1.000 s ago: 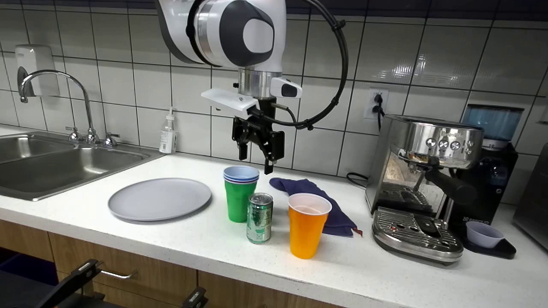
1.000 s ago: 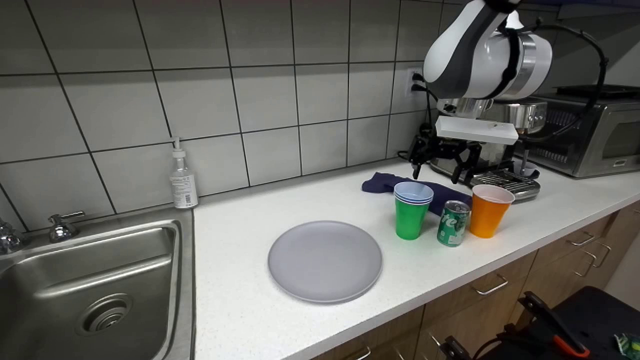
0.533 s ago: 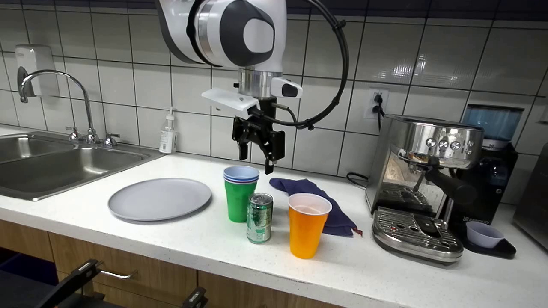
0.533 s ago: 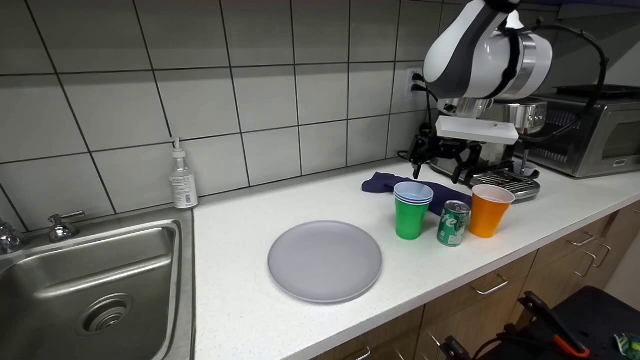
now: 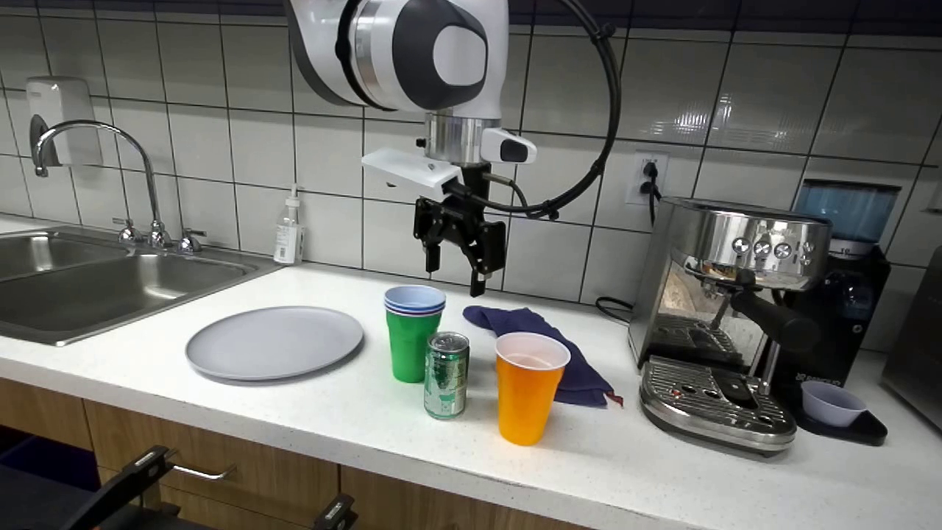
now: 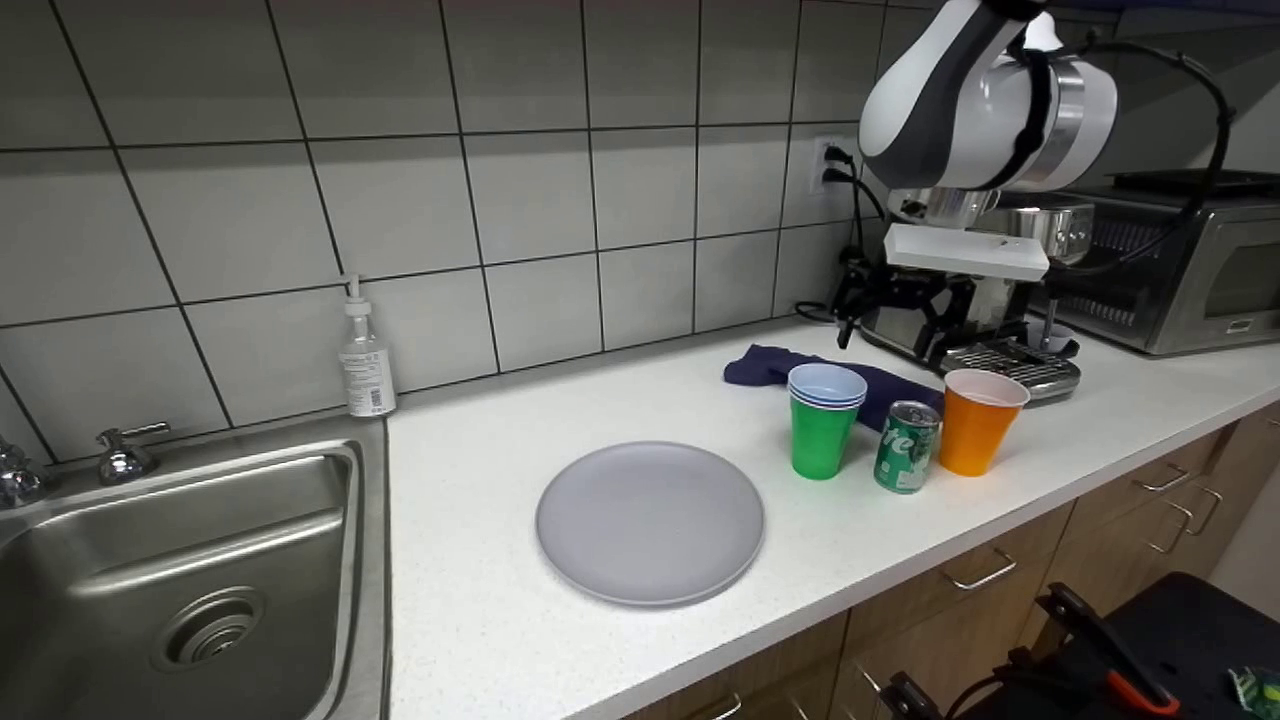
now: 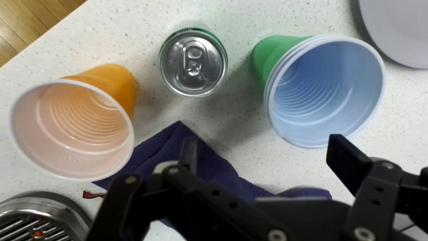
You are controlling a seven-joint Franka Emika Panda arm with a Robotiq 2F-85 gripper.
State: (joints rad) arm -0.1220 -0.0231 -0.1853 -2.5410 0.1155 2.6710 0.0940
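My gripper (image 5: pixel 455 272) hangs open above the back of the counter, its fingers wide apart and holding nothing. In the wrist view the right finger (image 7: pixel 347 160) overlaps the rim of the stacked green cups (image 7: pixel 321 93), which have pale blue insides. Below the jaws lies a crumpled purple cloth (image 7: pixel 207 157), partly hidden by the gripper. A green soda can (image 5: pixel 446 375) stands upright between the green stack and an orange cup (image 5: pixel 528 397). Both exterior views show a flat grey plate (image 6: pixel 650 525) on the sink side of the stack.
A steel espresso machine (image 5: pixel 736 243) stands beyond the orange cup, with a microwave (image 6: pixel 1210 270) past it. On the opposite side are a steel sink (image 6: pixel 200 560) and a soap bottle (image 5: pixel 290 232). The tiled wall (image 6: pixel 530 200) rises close behind the gripper.
Over the last half second the arm has shifted slightly towards the espresso machine and a little upward, jaws still wide. Cups, can, cloth and plate have not moved.
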